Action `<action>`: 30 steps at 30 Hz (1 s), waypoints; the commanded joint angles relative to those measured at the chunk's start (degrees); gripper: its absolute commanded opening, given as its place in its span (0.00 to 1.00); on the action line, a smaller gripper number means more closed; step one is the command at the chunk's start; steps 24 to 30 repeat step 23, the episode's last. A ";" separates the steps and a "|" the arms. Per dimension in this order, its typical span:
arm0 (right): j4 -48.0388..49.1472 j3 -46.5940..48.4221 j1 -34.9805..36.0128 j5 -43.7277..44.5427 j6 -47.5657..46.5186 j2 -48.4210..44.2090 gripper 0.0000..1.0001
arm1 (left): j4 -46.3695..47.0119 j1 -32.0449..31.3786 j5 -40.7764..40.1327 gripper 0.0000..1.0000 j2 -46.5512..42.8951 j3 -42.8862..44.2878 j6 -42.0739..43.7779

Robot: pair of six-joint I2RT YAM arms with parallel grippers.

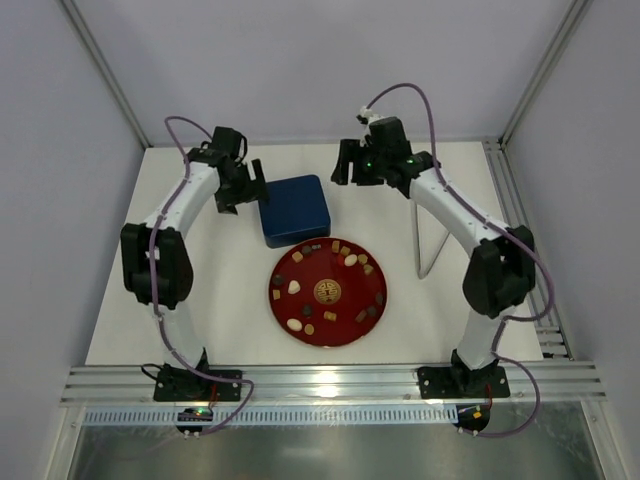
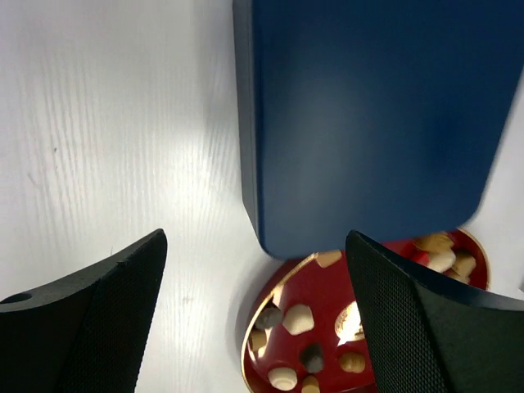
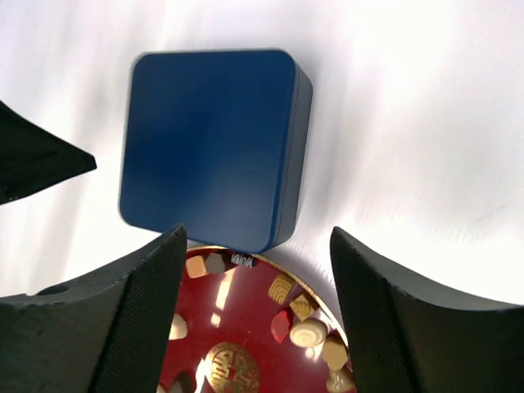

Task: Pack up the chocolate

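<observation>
Top external: one plate [image 1: 352,285], many chocolates [image 1: 351,260]

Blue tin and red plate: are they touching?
Cannot tell. In every view the near edge of the blue tin meets the rim of the red plate with no gap showing between them, but none shows whether it rests on the rim or only overlaps it.

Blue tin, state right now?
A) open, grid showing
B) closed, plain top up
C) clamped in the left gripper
B: the blue tin shows a plain flat top with no grid in all three views, and the left gripper stands open, not clamped on it.
</observation>
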 commanded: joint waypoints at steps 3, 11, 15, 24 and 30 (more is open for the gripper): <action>5.73 -10.14 -0.64 4.85 -0.24 -18.96 0.77 | 7.28 -0.01 2.10 0.90 -19.98 -8.92 2.26; 6.53 -26.86 -1.17 12.95 1.16 -39.02 0.89 | 12.40 -0.01 4.29 0.91 -38.98 -24.57 1.47; 5.91 -31.88 -1.17 13.74 1.52 -44.13 0.90 | 12.66 0.08 5.17 0.91 -42.50 -26.87 1.38; 7.31 -33.47 -1.17 15.32 1.43 -46.51 0.92 | 12.66 -0.01 6.22 0.91 -45.32 -28.19 1.56; 7.31 -33.47 -1.17 15.32 1.43 -46.51 0.92 | 12.66 -0.01 6.22 0.91 -45.32 -28.19 1.56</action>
